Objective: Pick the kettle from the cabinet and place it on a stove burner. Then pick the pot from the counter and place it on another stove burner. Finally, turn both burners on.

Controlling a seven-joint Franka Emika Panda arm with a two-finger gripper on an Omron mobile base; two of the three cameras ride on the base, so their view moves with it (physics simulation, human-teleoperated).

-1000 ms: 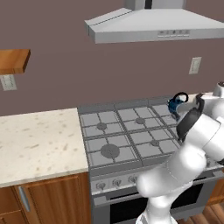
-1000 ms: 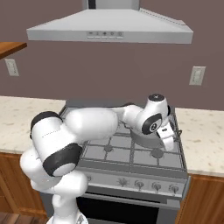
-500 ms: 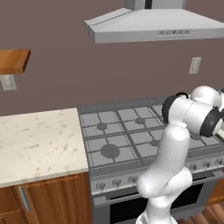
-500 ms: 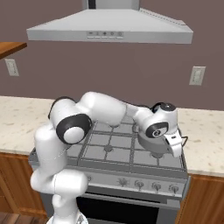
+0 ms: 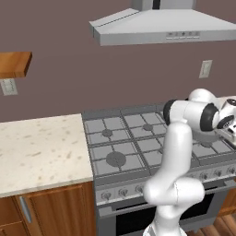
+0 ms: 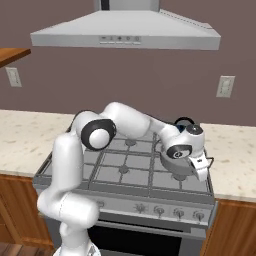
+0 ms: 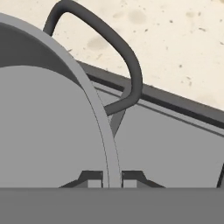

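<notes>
Arm swung further right; hand [image 7: 111, 177] clamps pot [image 7: 48, 122] rim at stove [image 7: 175, 144] right edge beside counter [image 7: 175, 39].

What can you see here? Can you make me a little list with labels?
place: simulated kitchen with a stove under a hood
gripper: shut on the pot's rim
pot: grey, held over the stove's right side, loop handle toward the counter
kettle: its black handle shows behind the arm, at the stove's back right
counter: beige, speckled, left of the stove
knobs: in a row along the stove's front
</notes>
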